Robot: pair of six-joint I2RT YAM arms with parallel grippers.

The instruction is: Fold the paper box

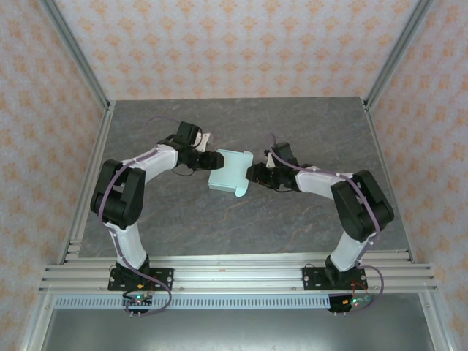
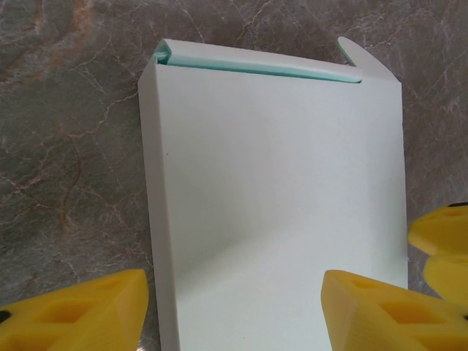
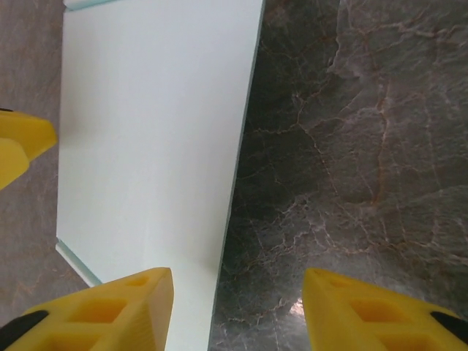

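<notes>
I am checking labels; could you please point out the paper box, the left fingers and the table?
Pale mint-blue card paper box (image 2: 278, 190): left wrist view, middle of its flat panel.
Yellow plastic left fingers (image 2: 395, 322): left wrist view, one finger's top face.
Grey marbled table (image 3: 365, 146): right wrist view, bare surface.

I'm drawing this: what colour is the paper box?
The paper box is pale mint, clearest in the left wrist view.

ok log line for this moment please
paper box: partly folded, flat on table | left gripper: open, at its left end | right gripper: open, straddling its right edge
</notes>
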